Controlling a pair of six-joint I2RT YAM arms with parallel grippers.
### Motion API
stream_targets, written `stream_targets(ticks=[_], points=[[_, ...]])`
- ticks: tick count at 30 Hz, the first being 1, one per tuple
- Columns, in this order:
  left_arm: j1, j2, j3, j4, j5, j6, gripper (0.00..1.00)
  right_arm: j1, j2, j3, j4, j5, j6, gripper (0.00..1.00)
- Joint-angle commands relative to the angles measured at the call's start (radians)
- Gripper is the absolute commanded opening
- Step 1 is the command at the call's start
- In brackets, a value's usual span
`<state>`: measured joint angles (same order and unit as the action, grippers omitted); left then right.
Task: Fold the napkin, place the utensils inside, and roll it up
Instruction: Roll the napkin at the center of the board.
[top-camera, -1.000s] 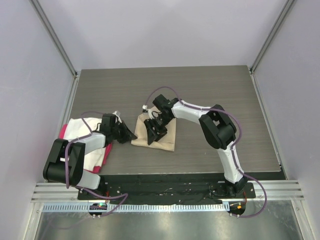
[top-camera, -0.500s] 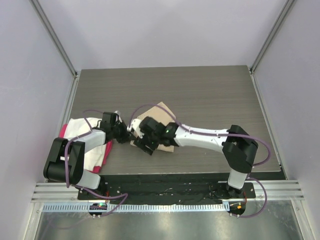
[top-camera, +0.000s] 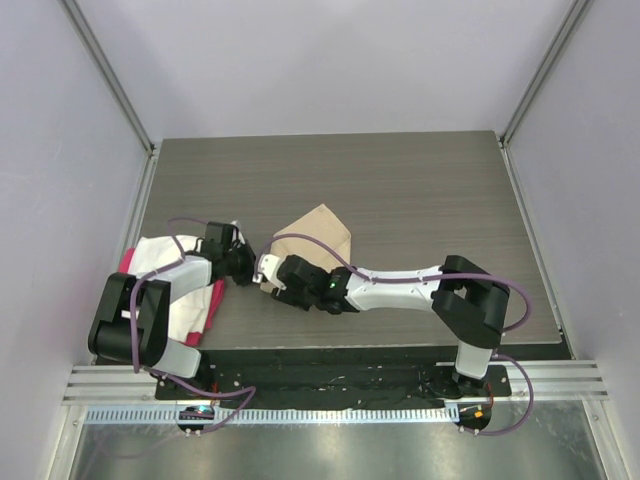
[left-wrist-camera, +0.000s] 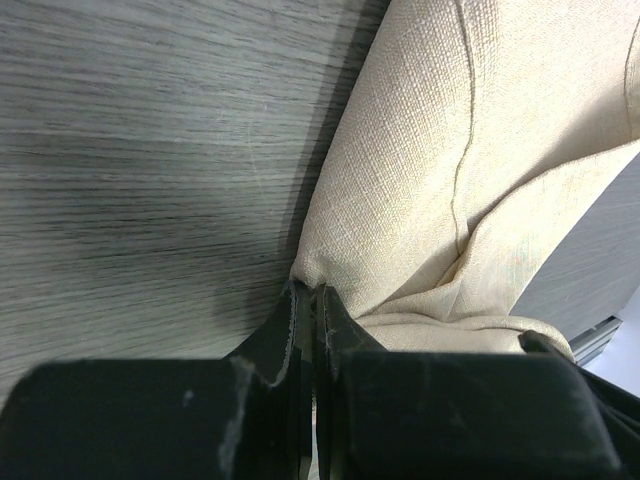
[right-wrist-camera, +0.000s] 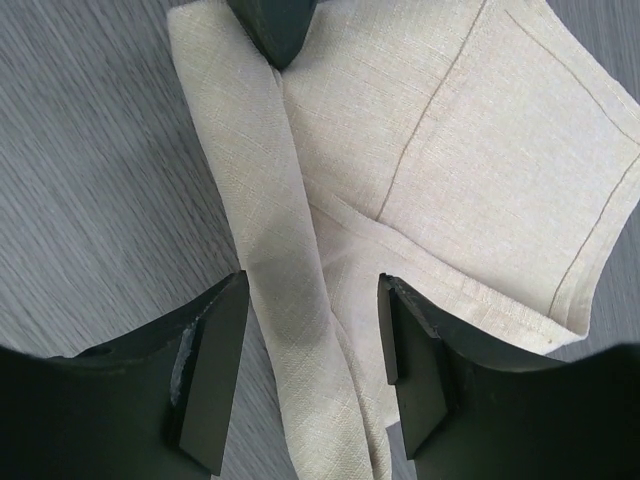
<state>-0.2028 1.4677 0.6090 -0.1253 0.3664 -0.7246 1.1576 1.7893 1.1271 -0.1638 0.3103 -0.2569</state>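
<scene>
The napkin (top-camera: 318, 232) lies partly folded on the worktop (top-camera: 440, 190), left of centre toward the near edge. The left gripper (left-wrist-camera: 308, 292) is clamped on its left corner. The right gripper (right-wrist-camera: 312, 285) stands with fingers apart, straddling a folded band. Anchor with the left, lower the right squarely over the band, then close before drawing the fold flat. No spoon is visible.

napkin (top-camera: 318, 233) on table (top-camera: 430, 190) | cloths (top-camera: 162, 258) left of it | left jaws at its left corner

Black-and-white arms (top-camera: 400, 290), seemingly purple cables (top-camera: 185, 221)
</scene>
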Motion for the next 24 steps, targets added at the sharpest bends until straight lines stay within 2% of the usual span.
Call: stream_targets(ticks=[1, 9, 15, 18, 20, 21, 23, 24], points=[[-0.003, 0.014, 0.031, -0.037, -0.017, 0.024, 0.0, 0.008, 0.013, 0.01, 0.064, -0.033, -0.025, 0.59], [-0.003, 0.026, 0.038, -0.039, -0.011, 0.028, 0.0, -0.007, 0.079, 0.049, 0.03, -0.072, -0.016, 0.55], [-0.003, 0.022, 0.041, -0.033, 0.009, 0.037, 0.0, -0.048, 0.136, 0.1, -0.055, -0.126, 0.008, 0.47], [-0.003, 0.01, 0.049, -0.02, 0.019, 0.044, 0.0, -0.073, 0.154, 0.14, -0.132, -0.241, 0.031, 0.38], [-0.001, -0.006, 0.061, -0.022, 0.011, 0.044, 0.06, -0.094, 0.157, 0.143, -0.173, -0.296, 0.044, 0.32], [-0.001, -0.01, 0.064, -0.025, 0.005, 0.044, 0.15, -0.104, 0.163, 0.152, -0.19, -0.347, 0.053, 0.31], [-0.001, -0.03, 0.078, -0.036, -0.018, 0.044, 0.25, -0.137, 0.171, 0.161, -0.236, -0.445, 0.083, 0.27], [-0.001, -0.038, 0.083, -0.037, -0.029, 0.044, 0.35, -0.148, 0.173, 0.168, -0.249, -0.476, 0.093, 0.25]])
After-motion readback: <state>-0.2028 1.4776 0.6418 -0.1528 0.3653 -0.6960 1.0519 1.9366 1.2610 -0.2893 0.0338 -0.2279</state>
